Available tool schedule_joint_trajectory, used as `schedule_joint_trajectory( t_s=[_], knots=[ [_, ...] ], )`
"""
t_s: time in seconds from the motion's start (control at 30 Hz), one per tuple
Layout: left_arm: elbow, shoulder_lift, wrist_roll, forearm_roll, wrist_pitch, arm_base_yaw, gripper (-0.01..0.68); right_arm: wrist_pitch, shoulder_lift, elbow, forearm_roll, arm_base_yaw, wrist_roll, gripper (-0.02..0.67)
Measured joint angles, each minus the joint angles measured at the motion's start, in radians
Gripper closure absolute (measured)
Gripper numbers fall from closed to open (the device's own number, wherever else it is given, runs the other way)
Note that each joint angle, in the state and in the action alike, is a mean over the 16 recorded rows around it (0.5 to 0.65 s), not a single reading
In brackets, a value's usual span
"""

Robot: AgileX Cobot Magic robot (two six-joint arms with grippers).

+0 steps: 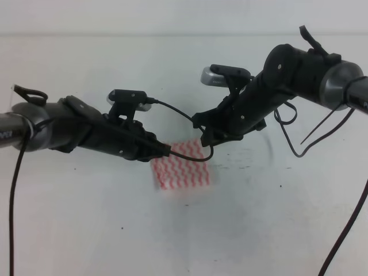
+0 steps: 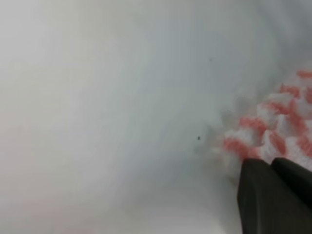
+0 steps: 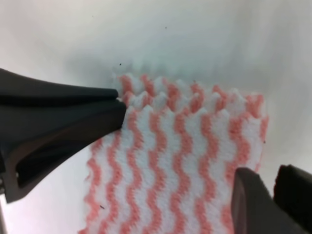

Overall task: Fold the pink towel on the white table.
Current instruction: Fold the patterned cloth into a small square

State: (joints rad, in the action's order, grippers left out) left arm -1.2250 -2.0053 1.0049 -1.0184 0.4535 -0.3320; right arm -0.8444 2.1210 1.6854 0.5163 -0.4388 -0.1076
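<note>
The pink towel (image 1: 183, 168) lies as a small rectangle on the white table (image 1: 86, 230), its wavy stripes facing up. In the right wrist view the towel (image 3: 180, 151) shows two layers along its far edge. My left gripper (image 1: 167, 151) is at the towel's upper left corner. There its dark fingers (image 3: 63, 114) meet in a pinch on the cloth, shut. My right gripper (image 1: 205, 140) is at the upper right corner, and its fingers (image 3: 251, 200) stand close together over the towel's edge. The left wrist view shows the towel (image 2: 278, 131) just past my left gripper (image 2: 272, 163).
Black cables (image 1: 190, 155) loop from the arms over the towel's upper edge, and another cable (image 1: 345, 230) hangs at the right. The table's far edge (image 1: 172, 35) runs along the top of the exterior view. Small dark specks dot the surface.
</note>
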Motion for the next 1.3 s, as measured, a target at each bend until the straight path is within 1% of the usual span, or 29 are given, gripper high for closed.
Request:
schedule_joint_trajectory(
  t_s=[0.7,1.3],
  knots=[
    [-0.020,0.006,0.037,0.005,0.031,0.000,0.676,0.002,0.001,0.000,-0.003,0.000,0.000,0.549],
    [-0.059,0.002,0.101,0.002,0.000,-0.023,0.676,0.002,0.001,0.000,-0.003,0.000,0.000,0.549]
  ],
)
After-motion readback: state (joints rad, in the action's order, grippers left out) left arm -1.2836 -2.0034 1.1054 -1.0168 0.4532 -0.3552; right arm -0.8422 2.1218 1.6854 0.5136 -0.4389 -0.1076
